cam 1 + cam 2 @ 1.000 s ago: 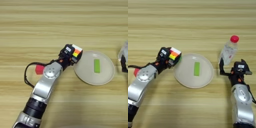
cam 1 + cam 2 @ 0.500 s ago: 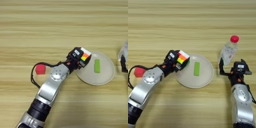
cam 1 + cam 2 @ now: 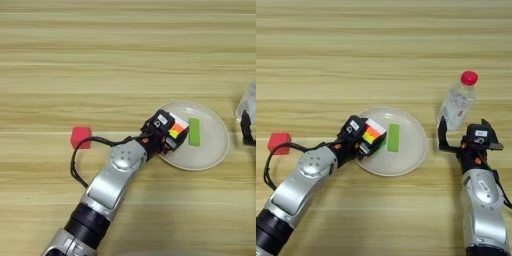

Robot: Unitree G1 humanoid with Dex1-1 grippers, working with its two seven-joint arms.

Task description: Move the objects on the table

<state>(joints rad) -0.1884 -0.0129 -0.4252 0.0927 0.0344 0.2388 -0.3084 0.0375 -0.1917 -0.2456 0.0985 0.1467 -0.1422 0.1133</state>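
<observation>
Right gripper [image 3: 461, 134] parked at near right, fingers spread open, one finger just beside clear bottle [image 3: 457, 102] with red cap – bottle upright, untouched.

Left gripper [image 3: 362, 138] clamped on multicoloured puzzle cube [image 3: 374, 135], now carried rightward from bare table [image 3: 331, 60] to above left part of white plate [image 3: 411, 150], beside green strip [image 3: 393, 137].

Judgement: carry nearly done, release on plate likely next – contact with plate unclear.

Red cube [image 3: 81, 137] lies alone, well left.
</observation>
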